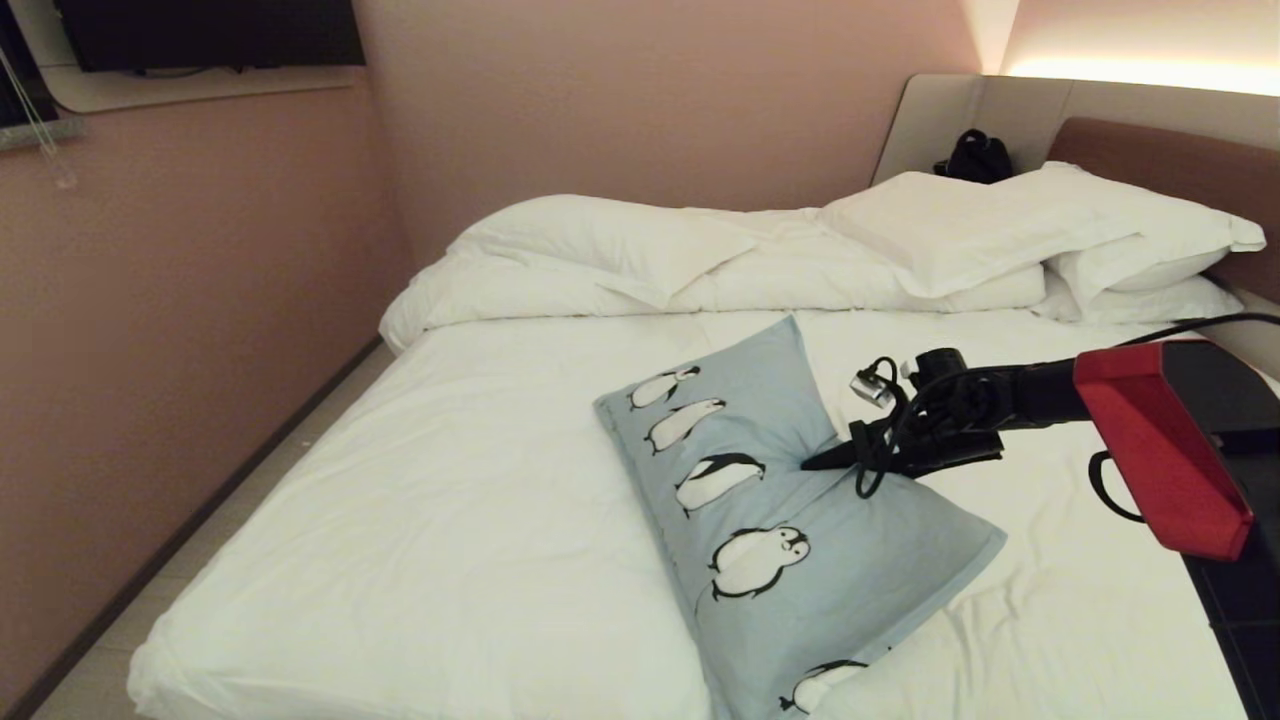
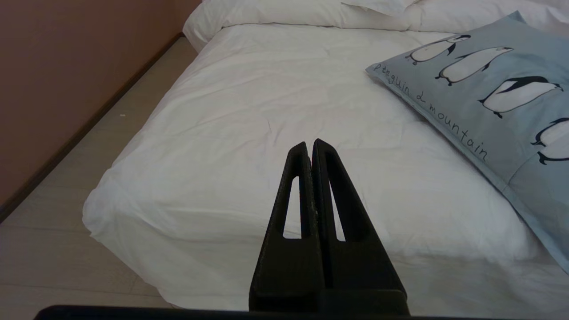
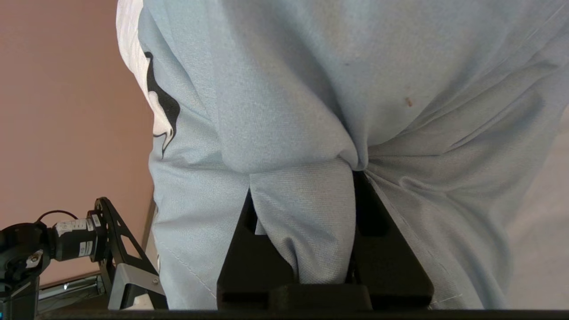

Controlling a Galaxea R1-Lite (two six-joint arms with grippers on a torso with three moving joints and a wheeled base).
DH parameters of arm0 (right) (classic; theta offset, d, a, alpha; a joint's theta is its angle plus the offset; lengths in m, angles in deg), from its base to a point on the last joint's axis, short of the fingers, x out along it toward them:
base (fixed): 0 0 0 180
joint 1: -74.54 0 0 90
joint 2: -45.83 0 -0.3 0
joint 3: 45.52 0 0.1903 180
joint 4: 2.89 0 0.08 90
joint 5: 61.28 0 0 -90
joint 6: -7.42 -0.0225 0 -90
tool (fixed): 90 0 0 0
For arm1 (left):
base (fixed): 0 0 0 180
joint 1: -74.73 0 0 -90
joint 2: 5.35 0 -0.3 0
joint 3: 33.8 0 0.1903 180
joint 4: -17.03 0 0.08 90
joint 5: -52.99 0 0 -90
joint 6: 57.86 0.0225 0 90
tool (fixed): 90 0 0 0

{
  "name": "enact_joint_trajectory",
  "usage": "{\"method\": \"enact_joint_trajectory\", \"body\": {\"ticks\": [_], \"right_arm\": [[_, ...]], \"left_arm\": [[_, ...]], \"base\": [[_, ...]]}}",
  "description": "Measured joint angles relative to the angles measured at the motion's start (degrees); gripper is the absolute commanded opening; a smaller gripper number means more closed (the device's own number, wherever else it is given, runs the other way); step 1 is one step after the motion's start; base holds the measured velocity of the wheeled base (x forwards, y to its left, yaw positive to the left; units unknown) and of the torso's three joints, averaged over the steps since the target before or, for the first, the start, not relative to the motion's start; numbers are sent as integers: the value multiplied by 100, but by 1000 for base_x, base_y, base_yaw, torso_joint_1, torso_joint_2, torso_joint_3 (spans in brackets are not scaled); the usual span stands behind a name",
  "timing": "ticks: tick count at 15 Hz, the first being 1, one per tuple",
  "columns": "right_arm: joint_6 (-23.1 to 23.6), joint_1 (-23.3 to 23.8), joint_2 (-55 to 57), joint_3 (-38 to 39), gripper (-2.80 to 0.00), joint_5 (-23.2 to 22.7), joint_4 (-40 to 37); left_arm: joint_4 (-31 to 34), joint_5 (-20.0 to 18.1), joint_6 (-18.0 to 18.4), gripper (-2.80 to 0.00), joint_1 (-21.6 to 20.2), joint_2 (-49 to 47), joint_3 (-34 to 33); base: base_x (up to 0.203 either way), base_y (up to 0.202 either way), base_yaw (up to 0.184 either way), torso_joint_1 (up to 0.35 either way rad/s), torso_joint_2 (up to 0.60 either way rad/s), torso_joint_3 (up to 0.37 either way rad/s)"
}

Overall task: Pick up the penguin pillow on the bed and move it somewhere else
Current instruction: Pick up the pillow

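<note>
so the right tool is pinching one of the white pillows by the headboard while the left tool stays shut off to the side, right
Not quite. The right tool is pinching the penguin pillow, not a white pillow. The right wrist view shows a fold of light blue fabric bunched between its fingers, and the head view shows it on that pillow's edge in the middle of the bed. The white pillows lie untouched. The left tool is shut, as you said.

penguin pillow (image 1: 790, 520) corner cropped (bottom edge)
</note>
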Motion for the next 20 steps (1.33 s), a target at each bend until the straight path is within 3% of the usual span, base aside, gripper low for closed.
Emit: {"method": "enact_joint_trajectory", "body": {"ticks": [8, 14, 20], "right_arm": [[-464, -11, -978, 5, -280, 144, -22], [-1049, -4, -1960, 24, -280, 755, -78], [-1139, 44, -2615, 38, -280, 1755, -205]], "left_arm": [[0, 0, 3, -280, 0, 0, 0], [0, 0, 0, -280, 0, 0, 0], [0, 0, 0, -280, 0, 0, 0]], "base": [[0, 0, 0, 0, 0, 0], [0, 0, 0, 0, 0, 0], [0, 0, 0, 0, 0, 0]]}}
